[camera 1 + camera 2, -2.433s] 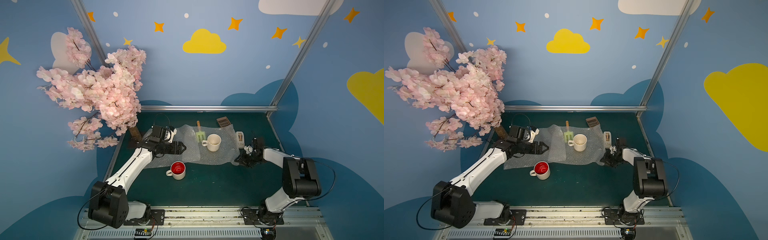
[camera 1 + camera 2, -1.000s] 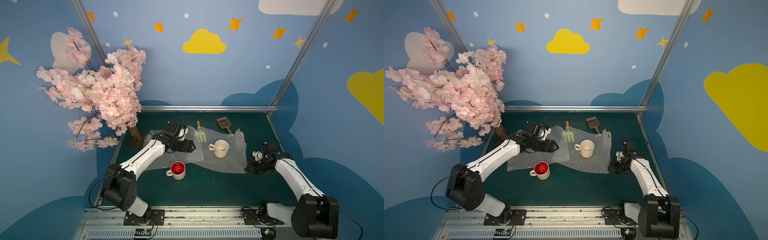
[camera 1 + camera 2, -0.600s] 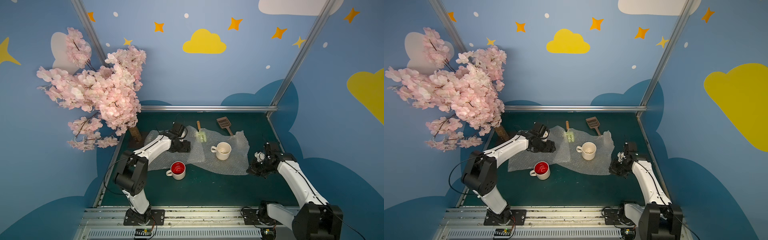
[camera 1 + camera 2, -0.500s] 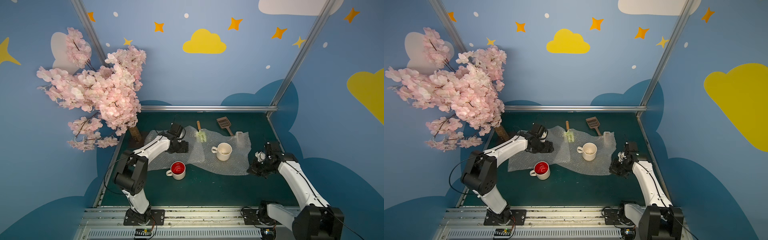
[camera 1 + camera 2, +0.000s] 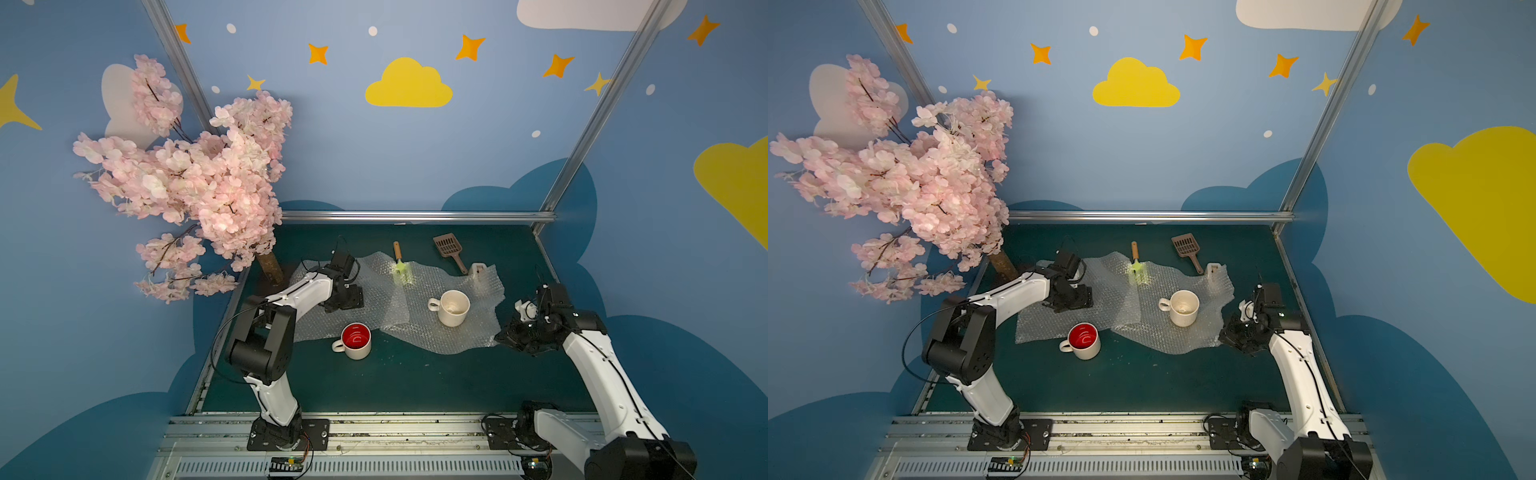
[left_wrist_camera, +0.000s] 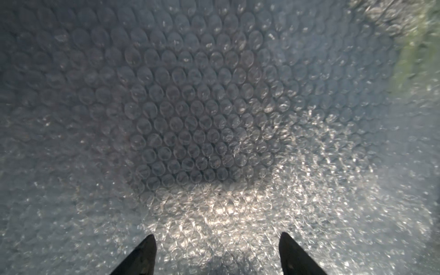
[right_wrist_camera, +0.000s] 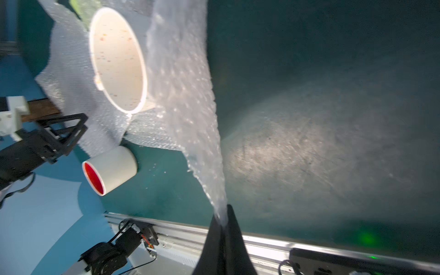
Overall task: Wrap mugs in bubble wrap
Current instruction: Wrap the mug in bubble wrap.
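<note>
Though dark, green tabletop (image 5: 415,382), blue walls (image 5: 374,166).

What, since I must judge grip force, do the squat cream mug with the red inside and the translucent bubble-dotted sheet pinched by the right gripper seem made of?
Squat cream mug with red inside: probably glazed ceramic; thick wall, glossy red interior catching highlights.
Translucent bubble-dotted sheet: thin plastic, bubble wrap; rows of round air cells glint, and it drapes limply from the shut right gripper.
</note>
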Robot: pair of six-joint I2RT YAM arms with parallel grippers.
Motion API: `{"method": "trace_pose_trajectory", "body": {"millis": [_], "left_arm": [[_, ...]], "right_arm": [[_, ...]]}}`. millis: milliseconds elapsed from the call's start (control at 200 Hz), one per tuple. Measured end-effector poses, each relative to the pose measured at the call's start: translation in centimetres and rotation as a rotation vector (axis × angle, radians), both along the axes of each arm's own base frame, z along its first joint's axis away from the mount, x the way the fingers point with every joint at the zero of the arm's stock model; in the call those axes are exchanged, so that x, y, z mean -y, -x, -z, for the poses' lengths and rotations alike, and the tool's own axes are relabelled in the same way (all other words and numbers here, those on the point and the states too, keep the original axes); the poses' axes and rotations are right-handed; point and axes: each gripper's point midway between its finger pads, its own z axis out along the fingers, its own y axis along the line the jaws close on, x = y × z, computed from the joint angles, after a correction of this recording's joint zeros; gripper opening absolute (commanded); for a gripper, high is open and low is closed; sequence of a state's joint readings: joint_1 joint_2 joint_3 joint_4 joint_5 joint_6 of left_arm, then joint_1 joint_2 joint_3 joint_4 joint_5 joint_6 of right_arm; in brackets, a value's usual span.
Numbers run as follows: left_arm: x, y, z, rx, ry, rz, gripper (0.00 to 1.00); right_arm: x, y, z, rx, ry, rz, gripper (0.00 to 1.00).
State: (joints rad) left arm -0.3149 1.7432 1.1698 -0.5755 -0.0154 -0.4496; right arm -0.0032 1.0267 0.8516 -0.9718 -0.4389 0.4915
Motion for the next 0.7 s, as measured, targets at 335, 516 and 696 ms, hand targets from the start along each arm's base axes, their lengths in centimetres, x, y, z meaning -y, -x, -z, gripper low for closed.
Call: {"method": "trace_pose_trajectory", "body": {"millis": [335,516,696], "left_arm": [[3.7,2.4,-6.2,0.101,0.096,0.129,0.8],[6.2,4.7,-6.8,0.082,0.137,0.198,0.8],[9.4,6.4,-7.2,0.059,0.178,0.257,0.8]], "right_arm": [[-2.7,-6.5,-3.0,0.093,-0.168,-0.028,0.0],[-4.4,-9.1,-1.9,0.072,-0.19,-0.075,0.0],[-6.3,-10.9,-0.3,0.056,-0.185,-0.13,0.0]]}}
